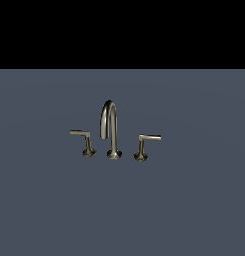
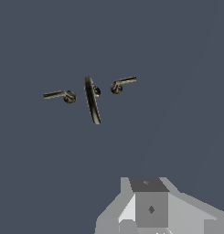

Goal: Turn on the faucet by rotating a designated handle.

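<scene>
The faucet stands mid-floor in the exterior view: an arched gooseneck spout (image 1: 109, 127) between two short levers on flared posts. The designated handle (image 1: 149, 138) is on the exterior view's right, its bar pointing right. The twin lever (image 1: 81, 133) points left. The arm does not show in the exterior view. In the wrist view the spout (image 2: 92, 100) is seen from above, with one lever (image 2: 124, 82) and the other (image 2: 57, 95) on either side; I cannot tell which is the designated one. Grey parts of my gripper (image 2: 151, 209) show at the picture's edge, well away from the faucet, touching nothing.
Flat blue-grey floor (image 1: 194, 210) surrounds the faucet on all sides. Black background lies beyond its far edge.
</scene>
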Motion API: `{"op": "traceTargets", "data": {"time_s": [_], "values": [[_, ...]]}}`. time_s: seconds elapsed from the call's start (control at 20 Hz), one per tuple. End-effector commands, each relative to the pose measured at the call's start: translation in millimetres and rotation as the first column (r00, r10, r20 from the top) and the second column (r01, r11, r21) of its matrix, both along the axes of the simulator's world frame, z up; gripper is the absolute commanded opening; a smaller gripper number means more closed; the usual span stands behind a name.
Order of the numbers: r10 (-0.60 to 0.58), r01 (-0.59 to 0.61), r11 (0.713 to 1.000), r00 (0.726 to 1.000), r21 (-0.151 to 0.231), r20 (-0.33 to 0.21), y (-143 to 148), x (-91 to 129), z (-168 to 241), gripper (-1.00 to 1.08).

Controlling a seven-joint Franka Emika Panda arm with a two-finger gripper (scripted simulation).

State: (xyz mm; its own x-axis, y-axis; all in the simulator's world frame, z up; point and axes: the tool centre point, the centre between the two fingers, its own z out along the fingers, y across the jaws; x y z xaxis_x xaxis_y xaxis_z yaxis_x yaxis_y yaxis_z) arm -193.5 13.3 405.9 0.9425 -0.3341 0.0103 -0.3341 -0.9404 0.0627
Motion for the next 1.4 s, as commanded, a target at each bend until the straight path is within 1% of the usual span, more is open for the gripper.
{"op": "traceTargets", "data": {"time_s": [0.0, 0.15, 0.3, 0.45, 0.65, 0.8, 1.0, 1.2, 1.35], "values": [[-0.067, 0.067, 0.998, 0.998, 0.003, 0.003, 0.9, 10.6, -15.9, -1.00], [-0.146, 0.146, 0.989, 0.989, 0.006, 0.005, 1.0, 23.7, -34.7, -1.00], [-0.225, 0.225, 0.974, 0.974, 0.010, 0.007, 0.0, 37.0, -53.6, -1.00], [-0.302, 0.302, 0.953, 0.953, 0.014, 0.009, -1.9, 50.2, -72.4, -1.00], [-0.402, 0.401, 0.916, 0.916, 0.019, 0.011, -6.1, 67.7, -97.4, -1.00], [-0.473, 0.473, 0.881, 0.881, 0.023, 0.013, -10.4, 80.6, -116.0, -1.00], [-0.563, 0.562, 0.826, 0.826, 0.029, 0.014, -17.8, 97.2, -140.6, -1.00], [-0.647, 0.646, 0.763, 0.763, 0.034, 0.015, -26.9, 113.1, -165.1, -1.00], [-0.705, 0.704, 0.709, 0.709, 0.038, 0.015, -34.9, 124.5, -183.5, -1.00]]}}
